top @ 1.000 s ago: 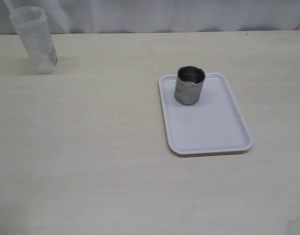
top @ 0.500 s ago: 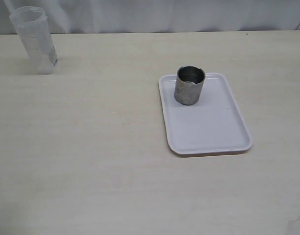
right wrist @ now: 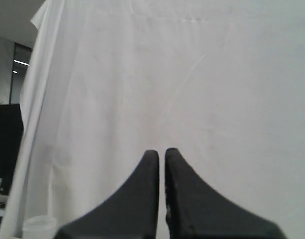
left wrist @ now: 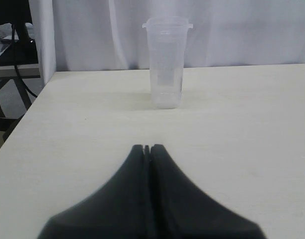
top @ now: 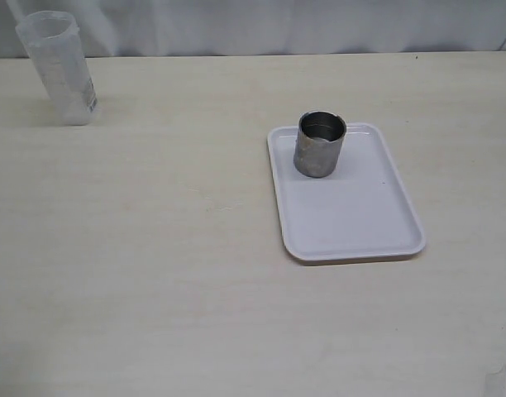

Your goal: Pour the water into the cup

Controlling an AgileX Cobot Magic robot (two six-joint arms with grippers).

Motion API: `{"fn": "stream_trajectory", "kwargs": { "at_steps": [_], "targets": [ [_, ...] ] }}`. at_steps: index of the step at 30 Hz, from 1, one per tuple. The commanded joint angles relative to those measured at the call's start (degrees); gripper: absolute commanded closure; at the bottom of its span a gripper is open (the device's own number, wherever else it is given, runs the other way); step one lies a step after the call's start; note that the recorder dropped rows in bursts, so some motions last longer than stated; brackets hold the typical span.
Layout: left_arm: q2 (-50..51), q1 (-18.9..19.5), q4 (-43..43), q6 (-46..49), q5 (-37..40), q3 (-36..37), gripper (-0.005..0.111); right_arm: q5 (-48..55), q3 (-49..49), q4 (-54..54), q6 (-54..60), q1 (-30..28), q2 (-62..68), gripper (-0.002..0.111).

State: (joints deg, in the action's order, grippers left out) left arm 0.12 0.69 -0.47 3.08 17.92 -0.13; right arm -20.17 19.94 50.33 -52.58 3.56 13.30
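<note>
1. Exterior view
   - The pale table (top: 154,265) runs wide, and its back edge meets a white cloth (top: 278,25).
   - A white tray (top: 352,219) lies right of the middle, its long sides running from far to near with a slight slant.
   - The cup (top: 321,145) stands upright at the tray's far end, close to the far-left corner. Its mouth faces up and its long axis is vertical.
   - The nearer part of the tray is bare.
   - The plastic container (top: 59,70) stands at the far left near the back edge, mouth up.
   - It is well apart from the cup, with open table between them and in front of both.

2. Left wrist view
   - The left gripper (left wrist: 146,148) has its fingers pressed together on nothing.
   - It sits low over the table and points straight at the container, which stands upright ahead with bare table between.
   - The water (left wrist: 166,99) shows faintly in the container's lowest part.
   - The container is near the back edge, and one side edge of the table is also in sight.

3. Right wrist view
   - The right gripper (right wrist: 161,152) is closed too – only a thin slit shows between its fingers, and nothing is in it.
   - It points at the white cloth.
</note>
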Motion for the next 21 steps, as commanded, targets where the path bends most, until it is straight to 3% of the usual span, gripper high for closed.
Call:
{"fn": "stream_trajectory", "kwargs": {
  "at_steps": [1,8,21],
  "targets": [
    [-0.12,-0.01,-0.07,-0.21,-0.4,0.13,0.107,1.06,-4.52,-10.78,16.99,0.1,-1.62,0.104],
    [-0.12,-0.01,-0.07,-0.21,-0.4,0.13,0.107,0.96,-9.34,-27.71,32.88,0.1,-4.57,0.104],
    [-0.12,-0.01,-0.07,-0.21,-0.4,0.13,0.107,-0.48,-17.75,-38.06,43.2,0.1,-7.3,0.104]
  ]
}}
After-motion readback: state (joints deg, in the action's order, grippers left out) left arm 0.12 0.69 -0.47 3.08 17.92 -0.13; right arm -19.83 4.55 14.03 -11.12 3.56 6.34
